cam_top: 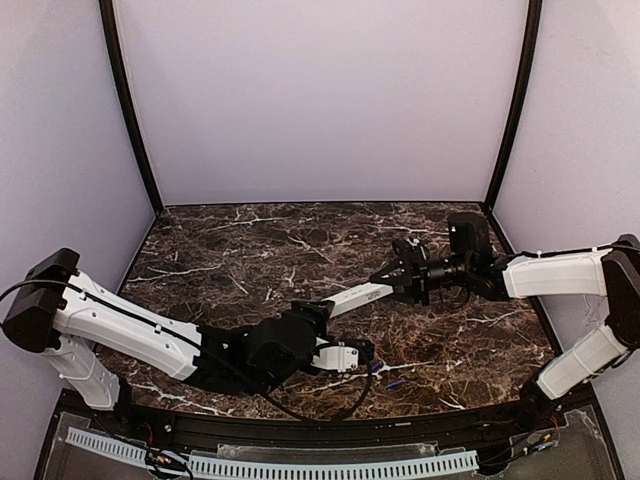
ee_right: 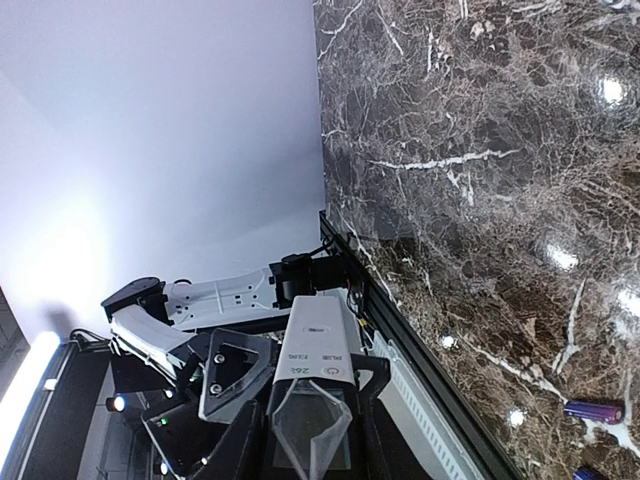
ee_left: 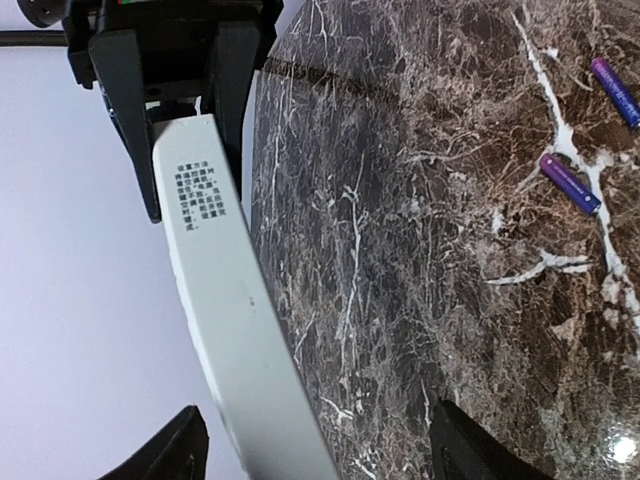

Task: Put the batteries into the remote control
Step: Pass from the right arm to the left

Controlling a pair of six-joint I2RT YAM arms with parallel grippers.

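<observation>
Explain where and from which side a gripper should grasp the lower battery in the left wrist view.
Probably its middle, from straight above, closing across its long round sides. The battery lies flat on the marble table, clear of the other battery, so both flanks are free.

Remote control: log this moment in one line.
right gripper: shut on slim white remote control; left gripper: open, straddling it; two purple batteries: on table
</observation>
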